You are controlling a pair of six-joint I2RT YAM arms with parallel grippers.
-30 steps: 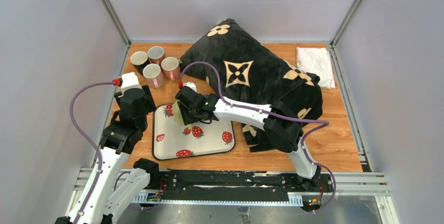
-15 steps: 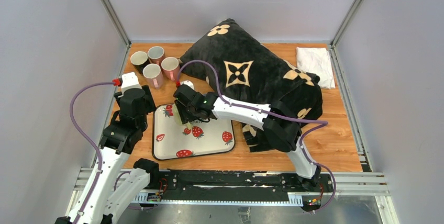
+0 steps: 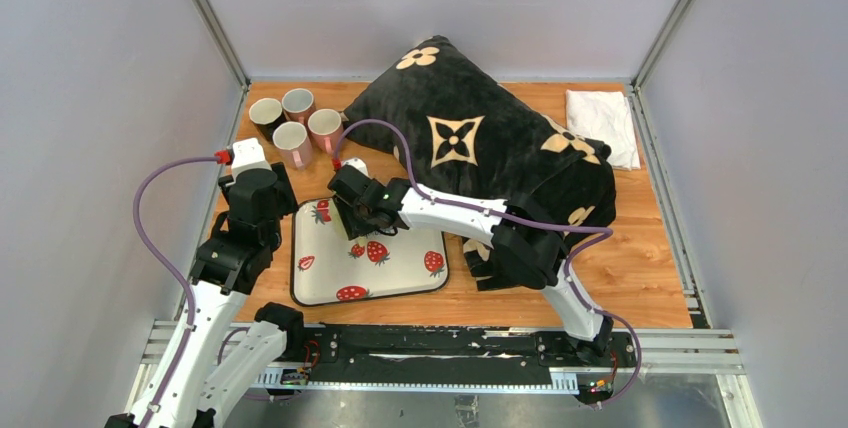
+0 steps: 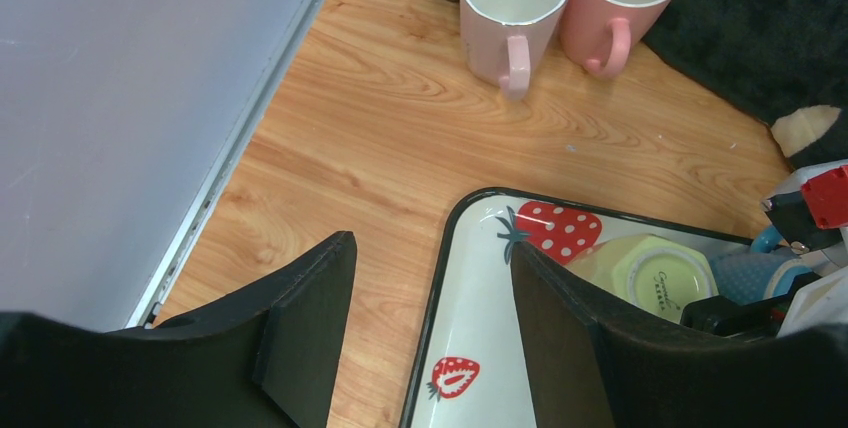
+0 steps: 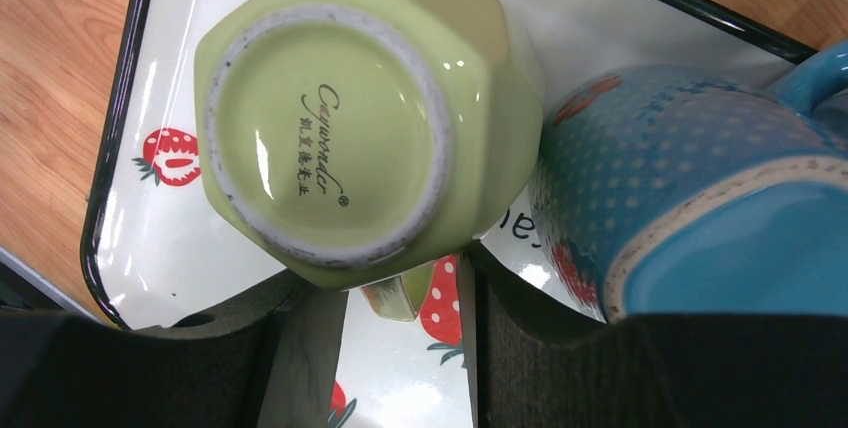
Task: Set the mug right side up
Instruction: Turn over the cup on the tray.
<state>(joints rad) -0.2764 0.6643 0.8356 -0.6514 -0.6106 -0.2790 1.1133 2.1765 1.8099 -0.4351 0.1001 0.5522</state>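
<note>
Green mug [image 5: 325, 138]: base-up on strawberry tray [image 5: 100, 218]. Right end effector [image 5: 400, 323]: spread astride handle [image 5: 398, 298], likely for flipping. Left end effector [image 4: 430, 258]: spread, empty.

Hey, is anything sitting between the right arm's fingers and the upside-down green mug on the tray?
Nothing visible. The right gripper is at the green mug, with the mug's handle in the gap between the fingers. A blue mug touches the green mug's side on the tray.

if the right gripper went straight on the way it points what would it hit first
Probably the handle of the green mug, which sits between the fingers of the right gripper, then the tray behind it; depth is unclear.
</note>
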